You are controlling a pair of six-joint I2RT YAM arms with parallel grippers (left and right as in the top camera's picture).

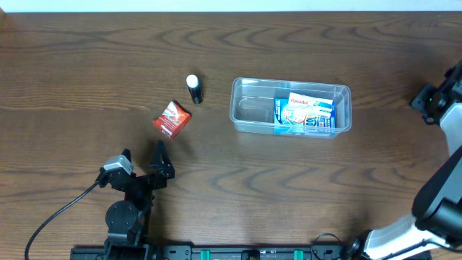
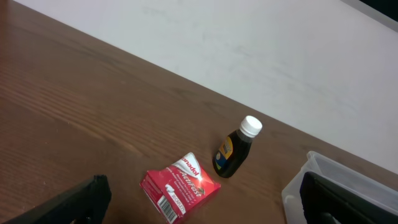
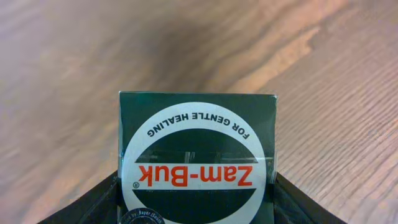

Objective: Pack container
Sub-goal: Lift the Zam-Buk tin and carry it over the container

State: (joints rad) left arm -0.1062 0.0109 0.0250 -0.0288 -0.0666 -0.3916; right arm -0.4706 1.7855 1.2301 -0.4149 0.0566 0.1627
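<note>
The container sits right of the bench's centre, a Panadol box inside. The right claw seems clamped on a Zam-Buk box (the left claw gapes, empty). The next move is probably to carry it over the tub.

— What is seen beneath everything?
— A dark brown wood-grain surface is shown, spread across nearly the whole overhead view. Long wavy grain lines are drawn from side to side.
— And past its far edge?
— A plain white band is seen along the top. In the left wrist view it is shown as a broad, unmarked white expanse. Whether it is wall or floor cannot be told.
— How is it lit?
— Soft, even light is cast. In the right wrist view a paler sheen is caught on the grain, near a blurred darker patch.
</note>
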